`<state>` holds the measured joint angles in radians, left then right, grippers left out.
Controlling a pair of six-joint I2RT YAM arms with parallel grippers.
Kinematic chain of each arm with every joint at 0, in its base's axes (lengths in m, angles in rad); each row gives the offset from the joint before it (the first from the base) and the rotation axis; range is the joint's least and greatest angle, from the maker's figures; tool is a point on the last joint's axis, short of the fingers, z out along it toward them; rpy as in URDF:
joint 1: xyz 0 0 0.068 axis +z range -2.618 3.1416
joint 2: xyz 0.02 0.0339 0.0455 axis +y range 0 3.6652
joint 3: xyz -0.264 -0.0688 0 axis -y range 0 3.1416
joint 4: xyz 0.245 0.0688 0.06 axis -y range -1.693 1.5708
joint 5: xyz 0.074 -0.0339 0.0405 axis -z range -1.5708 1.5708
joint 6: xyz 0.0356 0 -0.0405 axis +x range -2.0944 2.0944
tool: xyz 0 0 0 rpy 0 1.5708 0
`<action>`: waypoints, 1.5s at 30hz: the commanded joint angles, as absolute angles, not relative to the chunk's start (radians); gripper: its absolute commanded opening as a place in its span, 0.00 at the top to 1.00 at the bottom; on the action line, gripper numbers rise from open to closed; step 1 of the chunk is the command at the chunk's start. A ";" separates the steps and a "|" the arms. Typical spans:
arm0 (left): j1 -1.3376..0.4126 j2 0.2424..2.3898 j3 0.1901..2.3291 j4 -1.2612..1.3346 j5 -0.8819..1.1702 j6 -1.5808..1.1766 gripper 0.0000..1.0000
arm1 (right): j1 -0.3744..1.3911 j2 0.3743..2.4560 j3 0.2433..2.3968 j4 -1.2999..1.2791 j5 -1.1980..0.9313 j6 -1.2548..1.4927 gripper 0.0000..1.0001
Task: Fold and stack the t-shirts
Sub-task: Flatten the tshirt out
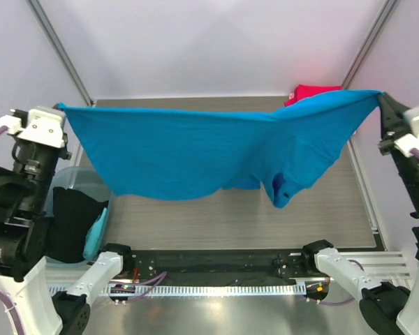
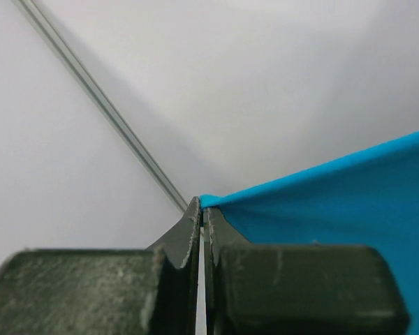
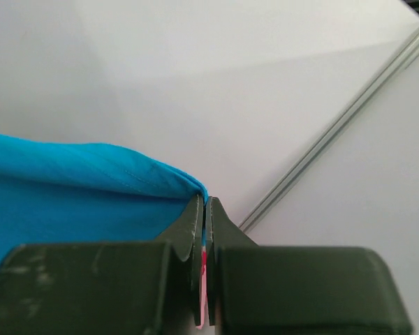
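Black t-shirt (image 1: 70, 223) lies bunched in the translucent teal tub (image 1: 91, 185) at the near left corner, beside the left arm's base. A pale blue strip shows against its right edge; cloth or plastic, I cannot tell.

Beyond the tub is the grey table (image 1: 195, 227), bare in the middle. Above it the blue t-shirt (image 1: 195, 150) is held up in the air and spread wide from left to right between the two arms. Its top edge runs almost straight from one gripper to the other. Its lower edge sags in a curve, and a bunched fold with a sleeve hangs lowest, right of centre. Whether any of it touches the table cannot be told from above.

At the left end, the left gripper (image 2: 201, 206) is pinched tight on the shirt's corner, with the cloth running away taut to the right of its tips. At the right end, the right gripper (image 3: 204, 202) is likewise clamped on the opposite corner, with the cloth gathered in small creases to the left of its tips.

Farthest back, a crimson t-shirt (image 1: 314, 91) lies on the table near the right rear corner, partly hidden behind the blue shirt's top edge. A plain white wall (image 1: 216, 49) closes the scene.
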<state>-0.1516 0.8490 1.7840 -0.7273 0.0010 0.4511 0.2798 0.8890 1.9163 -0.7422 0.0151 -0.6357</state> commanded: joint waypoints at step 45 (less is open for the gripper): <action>-0.107 2.419 2.272 -0.377 -0.109 0.480 1.00 | 0.178 2.345 2.151 -0.069 0.118 -0.761 0.99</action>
